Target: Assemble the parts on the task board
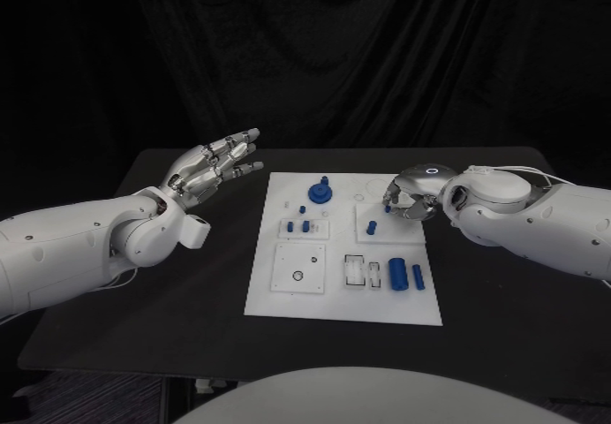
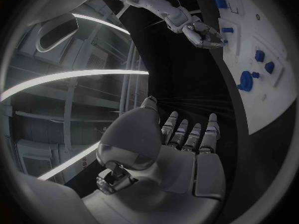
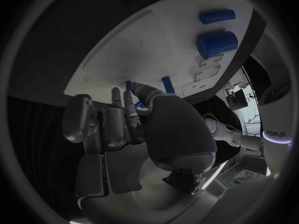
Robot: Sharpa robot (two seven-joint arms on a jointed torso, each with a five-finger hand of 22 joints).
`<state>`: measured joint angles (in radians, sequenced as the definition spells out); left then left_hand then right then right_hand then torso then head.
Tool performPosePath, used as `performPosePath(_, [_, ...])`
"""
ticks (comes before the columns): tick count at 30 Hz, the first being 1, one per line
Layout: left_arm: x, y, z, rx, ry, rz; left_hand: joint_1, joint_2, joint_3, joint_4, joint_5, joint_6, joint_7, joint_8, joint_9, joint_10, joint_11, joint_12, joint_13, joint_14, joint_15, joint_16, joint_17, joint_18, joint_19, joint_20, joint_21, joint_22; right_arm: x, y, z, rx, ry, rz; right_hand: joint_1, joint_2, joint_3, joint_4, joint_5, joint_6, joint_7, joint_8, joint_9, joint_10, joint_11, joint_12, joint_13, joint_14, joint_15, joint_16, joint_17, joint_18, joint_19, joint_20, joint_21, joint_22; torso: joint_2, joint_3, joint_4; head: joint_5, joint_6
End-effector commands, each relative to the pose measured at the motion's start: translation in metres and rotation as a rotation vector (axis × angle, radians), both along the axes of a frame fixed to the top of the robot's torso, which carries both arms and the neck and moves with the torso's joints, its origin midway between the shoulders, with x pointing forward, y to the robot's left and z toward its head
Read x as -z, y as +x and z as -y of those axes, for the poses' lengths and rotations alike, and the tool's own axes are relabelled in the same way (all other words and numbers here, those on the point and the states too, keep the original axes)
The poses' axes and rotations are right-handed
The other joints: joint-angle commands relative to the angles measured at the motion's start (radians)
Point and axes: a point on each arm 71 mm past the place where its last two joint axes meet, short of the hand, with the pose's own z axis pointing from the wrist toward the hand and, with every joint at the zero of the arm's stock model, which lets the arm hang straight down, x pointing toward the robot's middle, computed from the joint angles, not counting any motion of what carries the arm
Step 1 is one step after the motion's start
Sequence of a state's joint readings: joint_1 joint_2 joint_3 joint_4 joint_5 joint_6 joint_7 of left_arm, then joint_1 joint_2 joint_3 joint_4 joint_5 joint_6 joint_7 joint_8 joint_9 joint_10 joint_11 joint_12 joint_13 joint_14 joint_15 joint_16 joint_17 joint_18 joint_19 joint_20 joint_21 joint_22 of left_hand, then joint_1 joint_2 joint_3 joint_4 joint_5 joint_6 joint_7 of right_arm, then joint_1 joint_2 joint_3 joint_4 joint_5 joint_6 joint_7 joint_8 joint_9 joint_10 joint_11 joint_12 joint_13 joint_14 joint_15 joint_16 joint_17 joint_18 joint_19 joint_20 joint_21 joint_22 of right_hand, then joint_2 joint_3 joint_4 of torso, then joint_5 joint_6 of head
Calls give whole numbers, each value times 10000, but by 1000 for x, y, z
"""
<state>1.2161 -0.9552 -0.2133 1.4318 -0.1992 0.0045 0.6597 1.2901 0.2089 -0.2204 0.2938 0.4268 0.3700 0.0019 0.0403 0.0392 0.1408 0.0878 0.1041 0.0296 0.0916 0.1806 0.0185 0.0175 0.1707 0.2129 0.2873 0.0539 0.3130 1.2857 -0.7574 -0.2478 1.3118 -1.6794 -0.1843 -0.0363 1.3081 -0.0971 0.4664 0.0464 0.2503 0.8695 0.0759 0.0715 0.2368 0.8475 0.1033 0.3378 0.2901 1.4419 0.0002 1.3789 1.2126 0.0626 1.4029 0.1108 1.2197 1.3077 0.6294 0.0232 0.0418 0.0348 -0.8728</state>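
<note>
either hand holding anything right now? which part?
Left hand holds nothing, fingers spread. Right hand is curled over the task board; whether it pinches a part cannot be told.

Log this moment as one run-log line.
left hand: open, raised left of board | right hand: fingers curled over board's far right, hold unclear | white board: blue parts on it

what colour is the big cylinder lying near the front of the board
Blue. The cylinder shows best in the right wrist view, lying on the white task board.

A: Where could a hand pass?
B: Along bare table left of the task board.
A: Obstacles?
B: The right hand over the board's far right corner, upright blue parts beside it.
</note>
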Motion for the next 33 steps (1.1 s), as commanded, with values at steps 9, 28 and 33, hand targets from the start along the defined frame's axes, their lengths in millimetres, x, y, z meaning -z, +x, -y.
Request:
performPosePath(9, [4, -1, 4, 481, -47, -340, 387, 94, -62, -87, 220, 161, 194, 38, 38, 113, 180, 144, 26, 205, 39, 138, 38, 63, 280, 15, 105, 48, 1, 2, -4, -77, 345, 473, 110, -20, 75, -11, -27, -36, -31, -1, -17, 279, -22, 11, -111, 58, 39, 53, 6, 123, 82, -3, 97, 1643, -1, -8, 14, -23, 2])
performPosePath(28, [12, -3, 4, 551, 14, -627, 790, 43, -25, -171, 469, 278, 337, 71, 54, 84, 226, 231, 37, 301, 86, 193, 58, 40, 442, 23, 130, 39, 9, 1, -7, -96, 257, 258, 220, -2, -37, -63, -302, 781, 157, 477, 261, 841, -157, 51, -465, 89, -65, 77, -13, 98, 155, -105, 214, 1676, -17, -9, 2, 0, 2])
performPosePath(33, [12, -3, 4, 565, 23, -663, 810, 37, -25, -174, 483, 280, 338, 72, 55, 78, 230, 232, 36, 316, 89, 200, 60, 40, 496, 25, 146, 84, 11, 1, -5, -23, 161, 143, 217, 11, -78, -62, -223, 851, 165, 523, 315, 980, -181, 101, -481, 93, -12, 80, -22, 91, 161, -75, 220, 1678, -21, -10, -2, 7, 2])
